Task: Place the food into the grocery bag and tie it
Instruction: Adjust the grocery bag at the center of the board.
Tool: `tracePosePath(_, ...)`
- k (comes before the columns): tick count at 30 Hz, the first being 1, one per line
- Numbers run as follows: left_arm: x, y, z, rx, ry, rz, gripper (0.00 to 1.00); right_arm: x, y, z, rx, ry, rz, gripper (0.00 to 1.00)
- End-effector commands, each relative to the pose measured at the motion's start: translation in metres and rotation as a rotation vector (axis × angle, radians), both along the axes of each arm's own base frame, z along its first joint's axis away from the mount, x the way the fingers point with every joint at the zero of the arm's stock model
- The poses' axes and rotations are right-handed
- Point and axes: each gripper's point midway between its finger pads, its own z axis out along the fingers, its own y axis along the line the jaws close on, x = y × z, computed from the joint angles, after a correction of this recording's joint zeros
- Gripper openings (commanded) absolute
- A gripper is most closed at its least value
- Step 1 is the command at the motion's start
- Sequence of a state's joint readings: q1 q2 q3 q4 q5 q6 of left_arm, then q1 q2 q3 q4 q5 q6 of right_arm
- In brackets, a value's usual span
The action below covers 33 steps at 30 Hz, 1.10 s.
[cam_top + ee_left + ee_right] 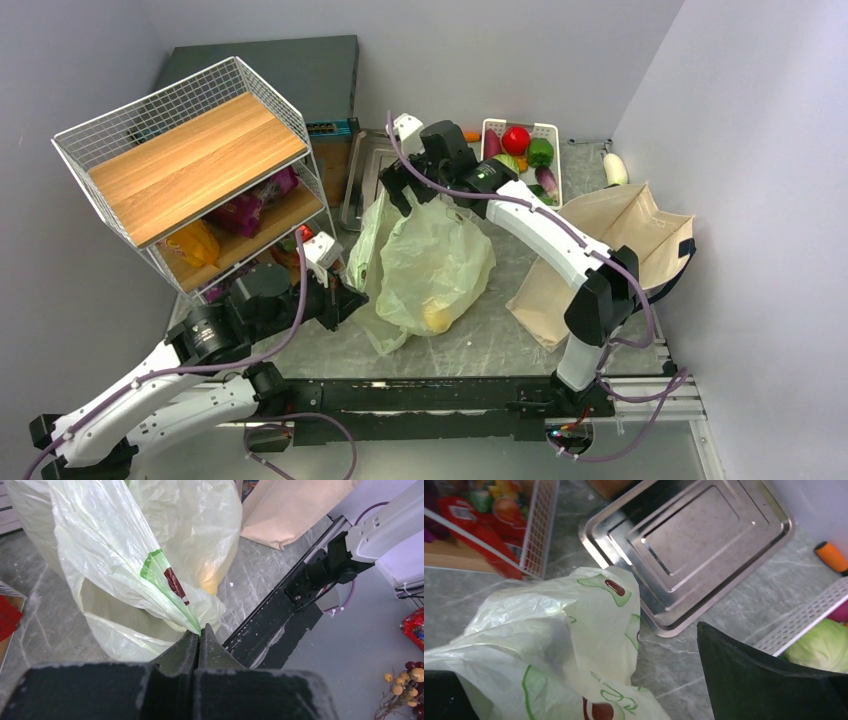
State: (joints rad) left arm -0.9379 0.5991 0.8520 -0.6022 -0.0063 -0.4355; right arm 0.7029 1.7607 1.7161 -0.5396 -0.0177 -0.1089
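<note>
Left wrist view shows the left gripper (199, 636) pinched shut on a gathered strip of the grocery bag (150, 540), slumped on the table (500, 340), seemingly thin, limp and slippery, best taken by bunched handles, while the right gripper (589, 695) gapes wide around its far edge

We are seeing bare tabletop (470, 345) lying open in front of the plastic bag (435, 265), toward the near edge, where a gripper could pass. On the left the wire rack (190, 170) is standing near the bag, and on the right the beige tote (620, 240) is lying just beside it, leaving a narrow strip of stone between. Behind, the steel tray (362, 175) and the white basket (520, 128) are filling the far side.
</note>
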Motion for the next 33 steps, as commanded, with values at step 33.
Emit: tracePosePath(33, 0.029, 0.036, -0.047, 0.23, -0.13, 0.145, 0.0, -0.187, -0.074, 0.032, 0.226, 0.305, -0.229, 0.98)
